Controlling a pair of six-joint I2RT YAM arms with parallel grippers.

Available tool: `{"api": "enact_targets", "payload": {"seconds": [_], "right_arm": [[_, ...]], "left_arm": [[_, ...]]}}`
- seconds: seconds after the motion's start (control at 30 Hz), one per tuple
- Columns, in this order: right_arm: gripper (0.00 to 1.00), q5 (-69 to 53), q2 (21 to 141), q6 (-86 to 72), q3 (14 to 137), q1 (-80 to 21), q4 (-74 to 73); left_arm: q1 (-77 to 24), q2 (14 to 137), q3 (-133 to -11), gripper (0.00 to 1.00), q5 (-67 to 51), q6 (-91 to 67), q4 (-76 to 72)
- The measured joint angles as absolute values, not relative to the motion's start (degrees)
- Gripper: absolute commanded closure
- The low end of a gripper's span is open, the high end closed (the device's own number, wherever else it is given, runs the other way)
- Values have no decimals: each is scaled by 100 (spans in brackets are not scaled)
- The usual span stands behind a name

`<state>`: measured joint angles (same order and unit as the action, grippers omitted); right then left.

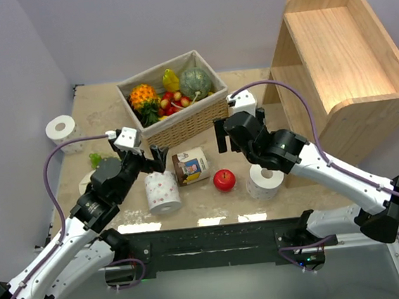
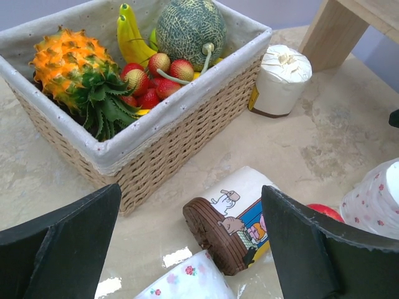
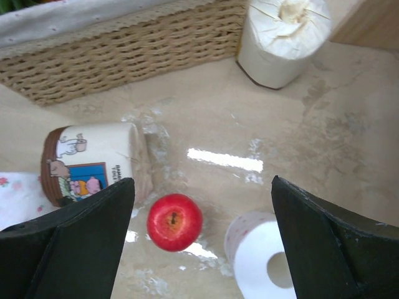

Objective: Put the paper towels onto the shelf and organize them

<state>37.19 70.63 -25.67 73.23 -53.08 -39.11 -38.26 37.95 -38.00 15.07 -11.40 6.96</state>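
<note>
My right gripper (image 3: pixel 201 184) wide open, empty; left gripper (image 2: pixel 190 187) same. I draw right back over upright white pink-dotted paper roll (image 3: pixel 265 261), off-centre, red apple (image 3: pixel 174 222) between the fingers.

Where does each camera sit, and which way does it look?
Top external: above and behind the arms, looking down on table, basket and shelf; both arms show.
Left wrist: on the left arm, facing the basket; its fingers at bottom corners.
Right wrist: on the right arm, looking down at apple and dotted roll; its fingers too.
Both wrist views share the cartoon-wrapped roll and cream roll.
</note>
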Motion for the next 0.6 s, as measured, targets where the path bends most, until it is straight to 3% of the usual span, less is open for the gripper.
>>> {"api": "enact_targets", "payload": {"seconds": [0.27, 0.6], "right_arm": [[28, 3826, 7428, -3232, 7494, -5308, -5400], [28, 3511, 7461, -3656, 6895, -5308, -6099]], "left_arm": [[-3828, 3601, -3800, 0, 1466, -1138, 694], [-3828, 3531, -3800, 0, 1463, -1138, 703]]}}
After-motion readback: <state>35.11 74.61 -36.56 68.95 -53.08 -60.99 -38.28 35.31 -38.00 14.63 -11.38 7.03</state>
